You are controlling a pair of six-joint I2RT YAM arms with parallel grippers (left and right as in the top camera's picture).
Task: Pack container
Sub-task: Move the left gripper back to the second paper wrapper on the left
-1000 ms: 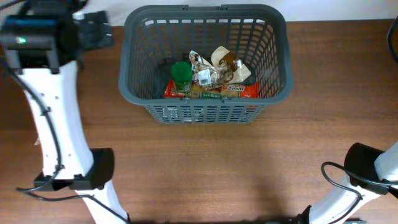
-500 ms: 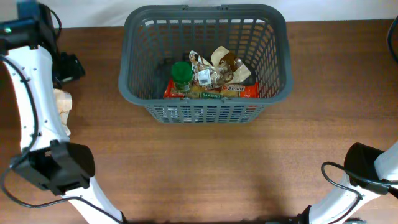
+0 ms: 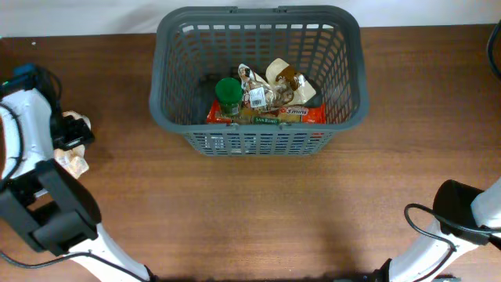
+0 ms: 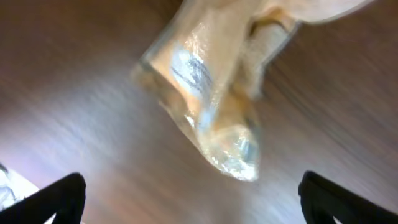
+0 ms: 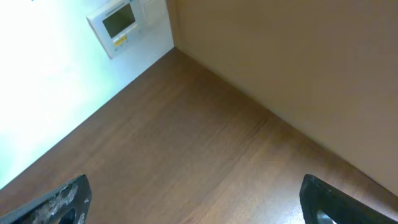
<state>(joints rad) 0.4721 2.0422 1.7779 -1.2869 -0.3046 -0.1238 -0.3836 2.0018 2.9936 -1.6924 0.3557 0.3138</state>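
Observation:
The container (image 3: 167, 102) is a large dark grey slotted basket at the back middle of the table. It holds a green-lidded jar (image 3: 228, 92), a red packet (image 3: 301, 113) and clear snack bags (image 3: 270, 86). My left gripper (image 3: 70, 141) hangs open over a clear pale snack bag (image 3: 77, 162) at the table's left edge. In the left wrist view that bag (image 4: 211, 118) lies blurred just beyond my open fingers (image 4: 193, 199). My right gripper (image 5: 196, 199) is open and empty over bare wood; in the overhead view only its arm base (image 3: 470, 215) shows.
A white wall panel with a small screen (image 5: 121, 22) stands beyond the table edge in the right wrist view. Bare brown wood lies in front of the basket.
My left arm has swung from the back left corner down toward the front left. The gripper is now low over the snack bag. The basket's contents have not moved.

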